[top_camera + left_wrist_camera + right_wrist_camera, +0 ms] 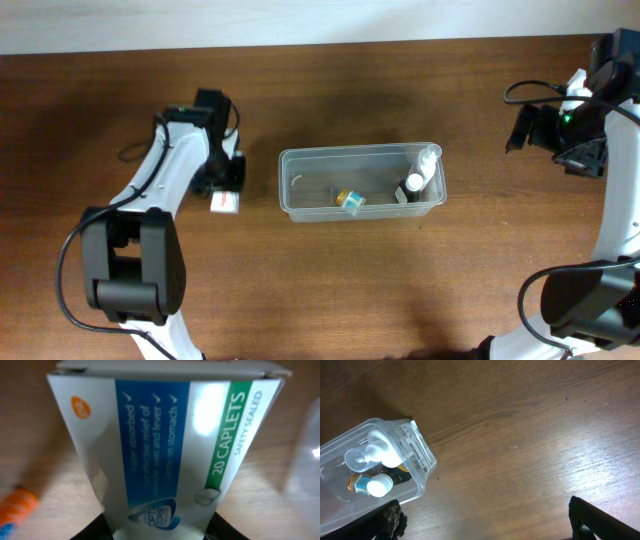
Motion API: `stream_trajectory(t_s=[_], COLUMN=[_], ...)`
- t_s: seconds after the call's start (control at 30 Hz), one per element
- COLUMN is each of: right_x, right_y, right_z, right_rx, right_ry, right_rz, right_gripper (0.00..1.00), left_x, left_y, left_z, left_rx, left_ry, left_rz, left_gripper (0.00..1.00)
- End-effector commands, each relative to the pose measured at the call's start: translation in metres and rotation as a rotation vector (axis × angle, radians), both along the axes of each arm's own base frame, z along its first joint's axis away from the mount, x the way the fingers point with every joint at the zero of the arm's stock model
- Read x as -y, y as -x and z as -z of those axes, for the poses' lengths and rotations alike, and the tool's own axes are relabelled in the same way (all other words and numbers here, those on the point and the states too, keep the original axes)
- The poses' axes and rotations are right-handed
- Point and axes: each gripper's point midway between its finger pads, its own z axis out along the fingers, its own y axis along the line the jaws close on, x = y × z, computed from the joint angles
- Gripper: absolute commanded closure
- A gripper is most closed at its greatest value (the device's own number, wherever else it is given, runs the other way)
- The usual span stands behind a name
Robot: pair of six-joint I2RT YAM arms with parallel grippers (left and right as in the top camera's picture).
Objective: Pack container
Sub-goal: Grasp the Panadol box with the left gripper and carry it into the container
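Container (pixel 352 150), a clear rectangular tub with rounded corners, lies near the middle of the wooden table (pixel 330 290), its long side running left to right between the two arms. At its right end a white bottle (pixel 428 165) lies beside a dark bottle with a white cap (pixel 412 187), and a small yellow and teal item (pixel 350 200) lies nearer the middle, while the left part of the tub holds nothing. A white printed label (pixel 415 447) is stuck to the tub's right end wall. The left gripper (pixel 226 190) is just beside the container's left end and is clamped on a caplet box (pixel 160 445), white with a blue panel and a green stripe reading "20 CAPLETS". The dark fingers (pixel 227 532) press on either side of the box's lower end. The pictures do not show whether the box touches the table. A blurred orange object (pixel 17 505) lies on the table beside the box, and the tub's clear wall shows at the edge of the left wrist view. The right gripper (pixel 482 517) is well apart from the container, out past its right end, with its claw spread wide and nothing between the fingers (pixel 390 520). In its wrist view the tub's right end shows, with the two bottles and the yellow and teal item.
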Motion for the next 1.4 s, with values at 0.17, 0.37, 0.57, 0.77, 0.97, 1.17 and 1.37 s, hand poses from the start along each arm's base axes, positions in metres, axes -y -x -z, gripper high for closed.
stream_trajectory(t_s=[0.17, 0.37, 0.57, 0.77, 0.97, 1.17, 1.37], right_x=[0.001, 0.001, 0.002, 0.002, 0.002, 0.002, 0.002], right_y=[0.002, 0.002, 0.0, 0.0, 0.0, 0.0, 0.0], right_z=[0.002, 0.002, 0.001, 0.001, 0.001, 0.001, 0.001], right_rx=[-0.008, -0.008, -0.001, -0.002, -0.002, -0.002, -0.002], right_ry=[0.009, 0.009, 0.011, 0.011, 0.011, 0.011, 0.011], right_rz=[-0.008, -0.008, -0.008, -0.008, -0.008, -0.008, -0.008], right_gripper=[0.02, 0.01, 0.02, 0.02, 0.02, 0.02, 0.02], left_x=[0.037, 0.096, 0.148, 0.197, 0.21, 0.227, 0.236], left_y=[-0.023, -0.017, 0.001, -0.001, 0.002, 0.013, 0.012], left_z=[-0.076, -0.114, -0.111, -0.106, -0.08, -0.032, -0.018], left_rx=[0.104, 0.208, 0.224, 0.312, 0.262, 0.149, 0.143], left_ry=[0.008, -0.026, -0.034, -0.033, -0.041, -0.033, -0.032], left_rz=[0.15, 0.434, 0.766, 0.99, 1.063, 1.145, 1.164], left_gripper=[0.61, 0.61, 0.68, 0.71, 0.71, 0.7, 0.51])
